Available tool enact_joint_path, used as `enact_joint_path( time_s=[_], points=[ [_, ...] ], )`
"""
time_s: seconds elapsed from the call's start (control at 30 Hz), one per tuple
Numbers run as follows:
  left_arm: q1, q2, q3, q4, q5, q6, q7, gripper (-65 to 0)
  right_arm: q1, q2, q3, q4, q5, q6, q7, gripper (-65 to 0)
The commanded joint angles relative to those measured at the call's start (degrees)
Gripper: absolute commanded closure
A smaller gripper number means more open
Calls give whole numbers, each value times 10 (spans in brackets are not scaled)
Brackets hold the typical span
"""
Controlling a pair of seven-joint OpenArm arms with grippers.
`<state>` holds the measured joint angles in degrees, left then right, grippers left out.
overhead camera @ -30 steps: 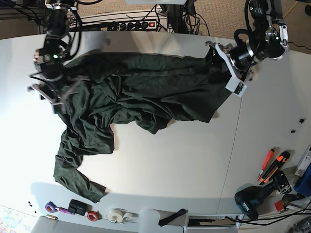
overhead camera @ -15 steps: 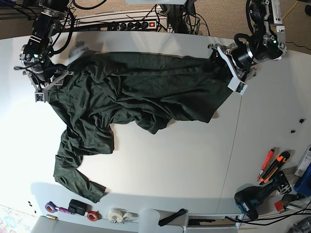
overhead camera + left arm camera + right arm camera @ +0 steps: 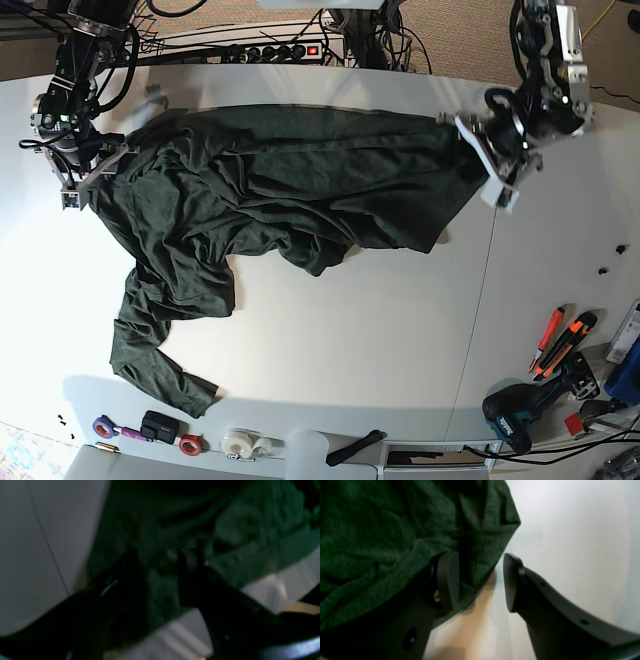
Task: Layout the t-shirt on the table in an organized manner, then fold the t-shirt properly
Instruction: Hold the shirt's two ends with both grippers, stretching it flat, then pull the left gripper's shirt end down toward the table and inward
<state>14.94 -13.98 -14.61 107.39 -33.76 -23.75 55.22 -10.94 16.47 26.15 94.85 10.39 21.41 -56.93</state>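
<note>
Item: the t-shirt (image 3: 290,195), dark green, long-sleeved, is lying spread across the table (image 3: 360,340) between the two grippers, its long axis running from one gripper to the other along the far side of the tabletop. At one end, the left gripper (image 3: 160,580) is being shown by its wrist camera with its jaws standing apart and green cloth lying in the gap between them; the picture is dark and blurred, so whether the cloth is actually being pinched cannot be told. At the other end, the right gripper (image 3: 480,582) is being kept with its jaws apart: one pad (image 3: 448,580) is being overlapped by the hem of the cloth, while the other pad is standing clear over bare white table, and no clamping is being shown. Condition of the layout: judged partly done. The upper edge is lying fairly straight between the grippers, but the body is being left bunched and wrinkled near its middle, and one sleeve (image 3: 160,340) is being left trailing away from the right gripper toward the near edge of the table, its cuff pointing toward the near edge. The second sleeve is not being made out. Folding is judged not yet begun; flattening, straightening of the sleeves and every fold are being left outstanding.
</note>
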Motion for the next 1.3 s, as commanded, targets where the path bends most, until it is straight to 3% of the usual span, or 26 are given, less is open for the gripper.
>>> enact_joint_path(
  time_s=[0.0, 0.17, 0.57, 0.83, 1.0, 1.27],
  points=[
    [-13, -4, -1, -7, -7, 3, -7, -240, 4, 8, 2, 3, -14, -8, -6, -283],
    [-66, -4, -1, -102, -9, -4, -6, -240, 16, 8, 2, -2, -12, -33, -5, -283],
    [-180, -3, -1, -242, -9, -15, -18, -240, 139, 8, 2, -226, -3, -32, 0, -283],
    [-269, -3, 54, -333, 4, -15, -56, -240, 178, 3, 1, -245, 57, -25, -3, -283],
    [-331, -3, 113, -402, 52, 20, -110, -240, 177, 2, 2, -245, 83, -25, -2, -283],
    [-413, -12, 146, -431, 146, 71, -116, -240, 177, 2, 2, -245, 97, -25, 0, -283]
  ],
)
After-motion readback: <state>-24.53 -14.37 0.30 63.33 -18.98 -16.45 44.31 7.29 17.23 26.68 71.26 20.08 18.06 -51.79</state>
